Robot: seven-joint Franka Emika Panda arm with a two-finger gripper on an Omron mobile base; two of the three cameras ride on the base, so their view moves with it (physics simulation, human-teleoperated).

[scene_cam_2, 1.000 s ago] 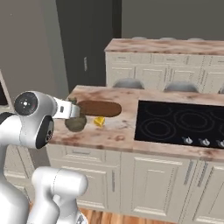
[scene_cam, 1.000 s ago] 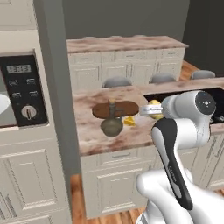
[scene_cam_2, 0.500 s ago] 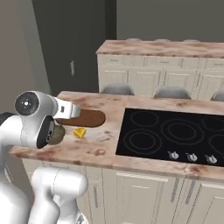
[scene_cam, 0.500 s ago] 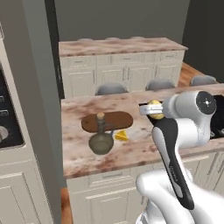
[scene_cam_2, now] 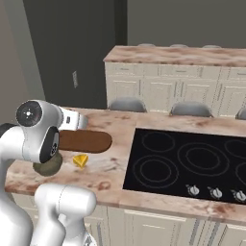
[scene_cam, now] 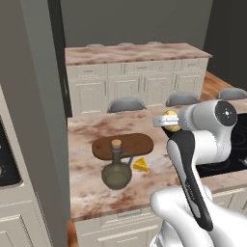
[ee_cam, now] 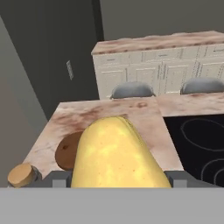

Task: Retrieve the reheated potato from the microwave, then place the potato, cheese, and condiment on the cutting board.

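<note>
Carrying phase, potato in hand. The gripper [scene_cam: 169, 121] is clamped on the potato [ee_cam: 116, 153], its fingers spread wide by the tuber's bulk; in the hand view the pale-yellow potato fills the space between the two dark finger tips, its long axis running away from the camera, roughly along the line of approach. The hand is held level above the marbled counter [scene_cam: 87, 181], toward its near side and to the right of the goal as the left base view shows it. The relation that governs the coming move: the cutting board [scene_cam: 123, 145] lies below the held potato and off to the left in the hand view, where part of its dark rounded end peeps out beside the potato — so the placement appears to call for a sideways shift toward the board, then a descent. The condiment [scene_cam: 116, 170] stands just at the board's near edge, its cork stopper overlapping the board in the left base view, and the cheese [scene_cam: 141, 165] lies on the counter just beside the bottle, off the board. The board's far and right portions look open for set-down; the black cooktop [scene_cam_2: 192, 166] bounds the free counter on the right.
</note>
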